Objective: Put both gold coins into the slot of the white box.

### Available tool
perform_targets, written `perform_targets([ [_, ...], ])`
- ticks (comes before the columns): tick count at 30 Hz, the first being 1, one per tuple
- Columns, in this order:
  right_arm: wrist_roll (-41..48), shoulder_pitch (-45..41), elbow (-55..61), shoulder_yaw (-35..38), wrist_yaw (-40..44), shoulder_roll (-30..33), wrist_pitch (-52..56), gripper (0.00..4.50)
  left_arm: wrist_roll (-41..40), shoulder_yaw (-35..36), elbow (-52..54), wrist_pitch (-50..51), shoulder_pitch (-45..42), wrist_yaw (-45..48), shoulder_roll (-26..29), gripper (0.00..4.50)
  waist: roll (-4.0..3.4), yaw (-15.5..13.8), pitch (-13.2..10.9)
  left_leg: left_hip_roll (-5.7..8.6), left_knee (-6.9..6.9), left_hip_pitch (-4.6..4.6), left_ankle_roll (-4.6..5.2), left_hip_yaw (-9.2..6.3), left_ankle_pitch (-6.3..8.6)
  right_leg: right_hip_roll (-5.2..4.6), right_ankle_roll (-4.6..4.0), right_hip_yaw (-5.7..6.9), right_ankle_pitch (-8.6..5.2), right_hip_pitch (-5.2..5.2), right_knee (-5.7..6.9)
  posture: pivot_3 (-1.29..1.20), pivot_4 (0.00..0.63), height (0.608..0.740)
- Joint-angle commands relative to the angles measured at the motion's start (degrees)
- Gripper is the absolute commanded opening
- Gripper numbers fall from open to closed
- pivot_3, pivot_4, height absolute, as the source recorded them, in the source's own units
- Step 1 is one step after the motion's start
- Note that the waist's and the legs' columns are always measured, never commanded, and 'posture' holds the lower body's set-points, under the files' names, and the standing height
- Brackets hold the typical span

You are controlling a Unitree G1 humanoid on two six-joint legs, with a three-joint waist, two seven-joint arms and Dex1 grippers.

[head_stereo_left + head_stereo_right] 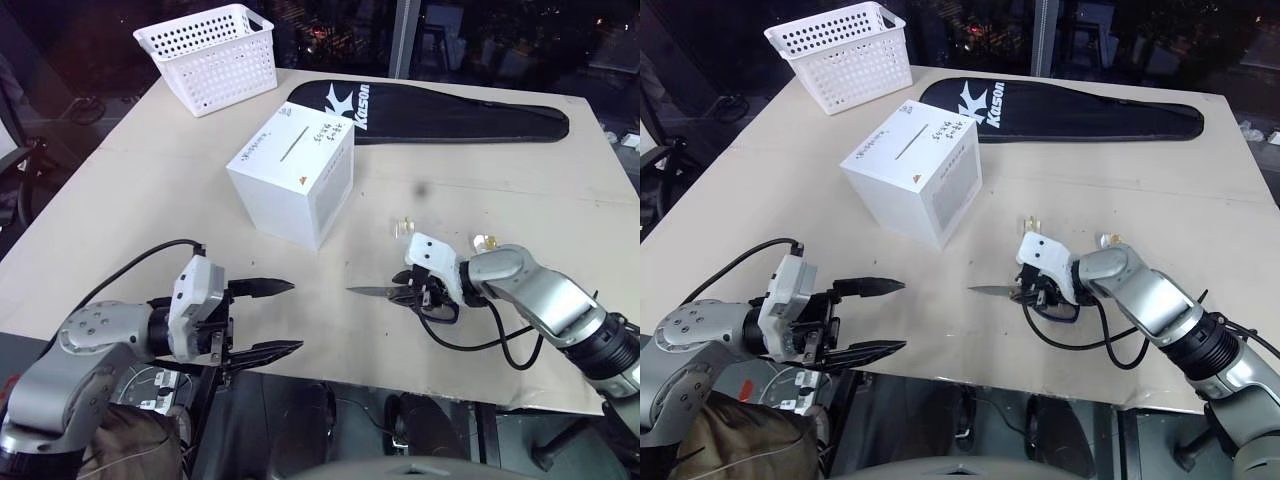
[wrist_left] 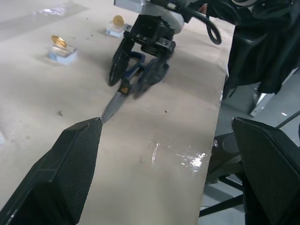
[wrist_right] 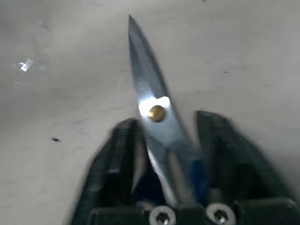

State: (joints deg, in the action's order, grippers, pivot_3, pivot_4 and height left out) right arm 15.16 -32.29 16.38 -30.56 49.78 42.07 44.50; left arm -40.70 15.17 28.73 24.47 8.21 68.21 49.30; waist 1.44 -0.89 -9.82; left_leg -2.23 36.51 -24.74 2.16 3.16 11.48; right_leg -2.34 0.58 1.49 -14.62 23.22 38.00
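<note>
The right gripper (image 1: pixel 412 293) has its jaws closed around the handles of a pair of scissors (image 1: pixel 385 292) low over the counter (image 1: pixel 150 190), while the left gripper (image 1: pixel 272 318) hangs at the near edge with jaws wide open. Both gold coins (image 2: pixel 59 41) stand upright in small clear holders (image 2: pixel 62 55) just behind the right gripper, apart from the white box (image 1: pixel 290 187) with the slot (image 1: pixel 293 144) on top. They look thin, hard, light and slippery, so I'd pinch each across its flat faces.

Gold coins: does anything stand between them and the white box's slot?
Nothing visible on the table does. Both gold coins sit on small clear holders, apart from the white box; its slot is uncovered. The right claw straddles scissors nearby.
</note>
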Motion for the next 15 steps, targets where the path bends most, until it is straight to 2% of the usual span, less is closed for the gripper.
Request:
perform_targets([
  [1, -1.4, 2.8, -0.1, 0.1, 1.3, 1.6, 1.1, 0.55, -0.3, 0.7, 2.0, -1.3, 0.0, -0.6, -0.4, 4.5, 0.05, 0.0, 0.0, 0.0, 0.0, 0.0, 0.0, 0.0, 0.0, 0.0, 0.0, 0.01, 0.0, 0.0, 0.0, 0.0, 0.15, 0.74],
  [3, -0.3, 4.8, 3.5, 2.7, 2.0, 3.2, 0.9, 0.4, -0.4, -0.1, 2.4, -1.2, -0.8, -1.2, -0.8, 4.5, 0.04, -0.1, 0.0, 0.0, 0.01, 0.0, 0.0, -0.03, 0.0, -0.03, 0.02, 0.0, 0.01, -0.01, 0.0, 0.0, 0.15, 0.74],
  [6, 4.2, 10.5, 12.0, 11.2, 0.4, 5.6, 5.3, 0.27, -0.8, -1.2, 2.9, -0.4, -2.3, -2.2, -1.1, 4.5, 0.05, -0.4, 0.0, 0.04, 0.01, -0.04, 0.0, -0.13, 0.0, -0.09, 0.02, 0.09, 0.01, -0.04, -0.01, 0.0, 0.15, 0.74],
  [10, 6.7, 22.6, 22.2, 27.9, -7.0, 6.1, 15.2, 0.27, -1.8, -2.6, 3.0, 0.8, -4.2, -3.3, -1.6, 4.5, 0.05, -0.1, 0.0, 0.05, 0.0, -0.11, 0.0, -0.15, 0.0, -0.11, 0.04, 0.1, 0.02, -0.05, 0.01, 0.0, 0.15, 0.74],
  [15, 5.0, 35.5, 25.9, 44.6, -12.3, 5.8, 21.1, 0.27, -1.1, -5.3, 1.6, 0.9, -6.7, -3.7, -2.8, 4.5, 0.0, 0.1, 0.0, 0.02, 0.0, -0.01, -0.01, -0.07, 0.0, -0.05, 0.22, 0.02, -0.08, -0.06, 0.04, 0.0, 0.15, 0.74],
])
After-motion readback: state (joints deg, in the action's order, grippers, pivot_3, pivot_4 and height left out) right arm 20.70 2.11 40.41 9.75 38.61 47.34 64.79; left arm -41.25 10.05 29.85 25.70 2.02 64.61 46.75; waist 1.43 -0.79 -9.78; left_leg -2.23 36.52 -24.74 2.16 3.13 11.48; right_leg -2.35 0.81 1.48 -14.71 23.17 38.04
